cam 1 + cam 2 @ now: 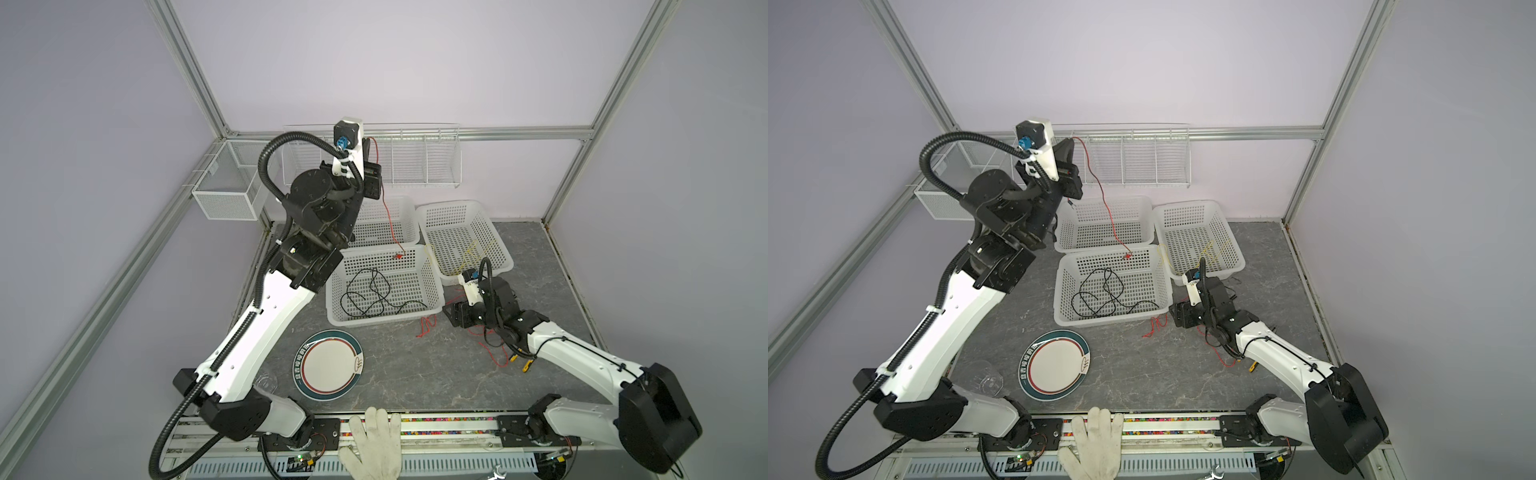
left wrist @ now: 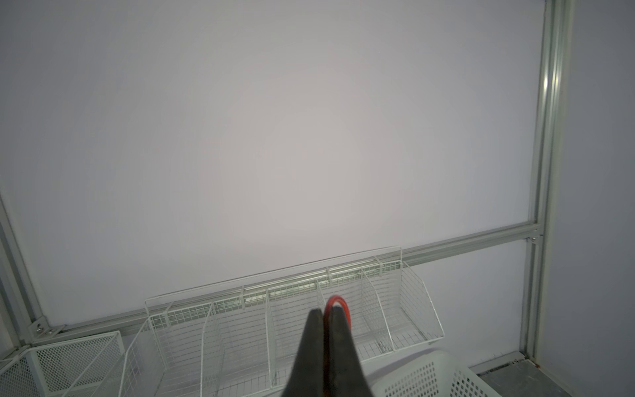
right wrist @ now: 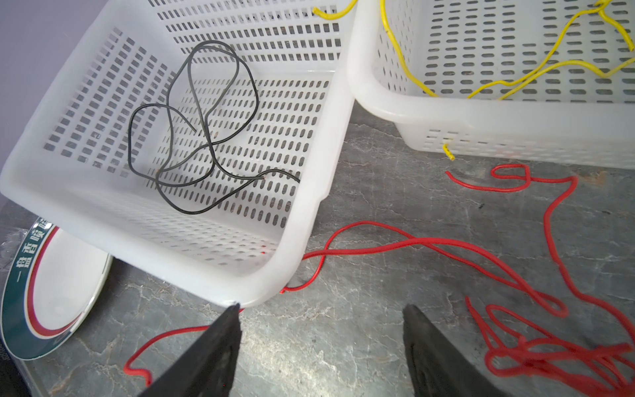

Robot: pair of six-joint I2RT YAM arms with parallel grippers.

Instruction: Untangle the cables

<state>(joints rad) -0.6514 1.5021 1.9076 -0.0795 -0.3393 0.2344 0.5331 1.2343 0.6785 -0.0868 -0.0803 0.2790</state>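
On grey tabletop [image 1: 415, 365], red cables [image 3: 426, 241], lilac walls [image 1: 415, 62]

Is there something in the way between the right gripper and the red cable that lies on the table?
Nothing visible does. The open right gripper hangs over bare table, and the red cable lies uncovered on it, close by. Only the corner of the near basket stands close beside one finger.

Paired top views look down — wrist cameras close.
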